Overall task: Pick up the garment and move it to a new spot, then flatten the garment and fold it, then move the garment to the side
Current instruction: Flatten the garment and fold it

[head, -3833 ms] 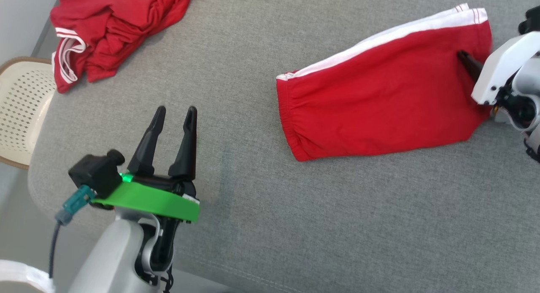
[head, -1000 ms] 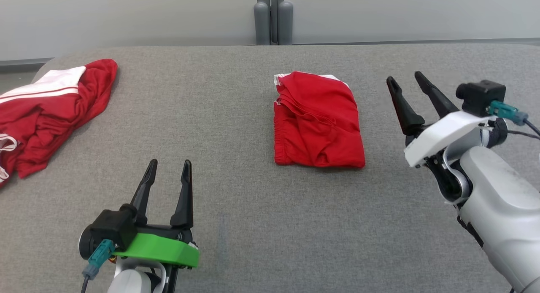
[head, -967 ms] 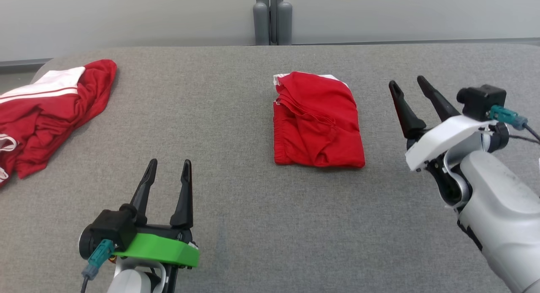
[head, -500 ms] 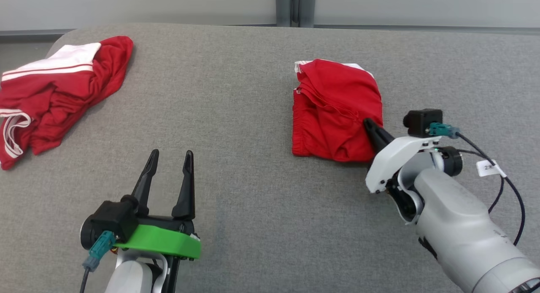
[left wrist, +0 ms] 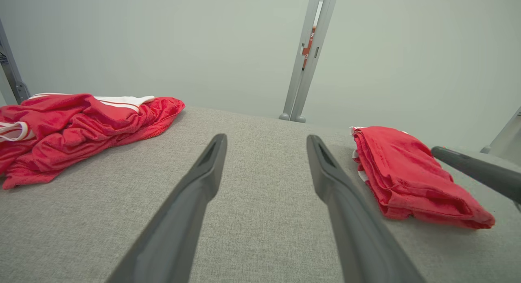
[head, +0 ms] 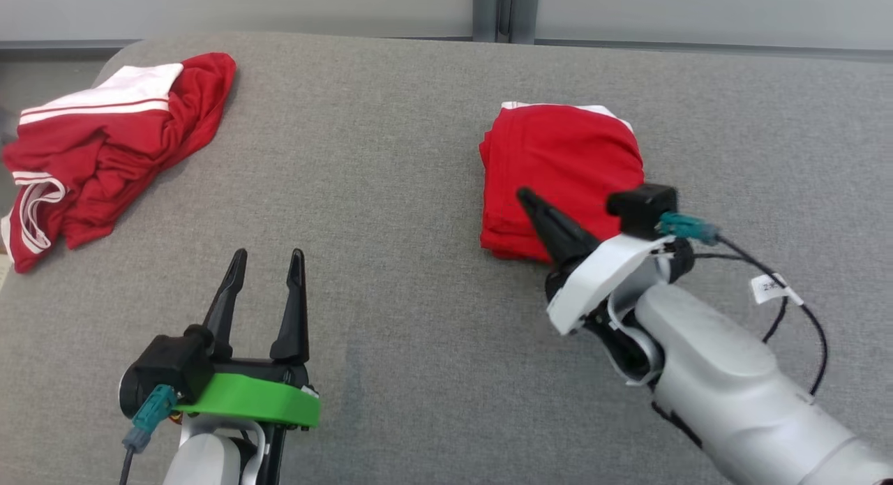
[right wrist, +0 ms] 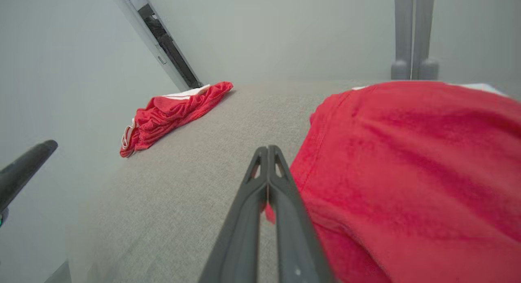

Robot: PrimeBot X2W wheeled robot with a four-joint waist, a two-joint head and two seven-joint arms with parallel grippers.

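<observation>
Garment point(head: 565, 150) lies folded centre right; right gripper point(head: 522, 193), clenched shut, crosses its lower edge; left gripper point(head: 269, 253) gapes lower left.

The white-cased right gripper point(head: 523, 195), spread beside it a second ago, now lies closed across the folded red garment point(head: 572, 150), which looks smoother.

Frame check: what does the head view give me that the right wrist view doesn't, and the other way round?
Head view adds: the whole left gripper, open, on its green mount; the right arm's pale forearm and its tagged cable. Right wrist view adds: a close look along the right gripper, fingers pressed together, low beside the folded red garment; contact is unclear. Both share: that garment, the crumpled red pile and the grey surface.
</observation>
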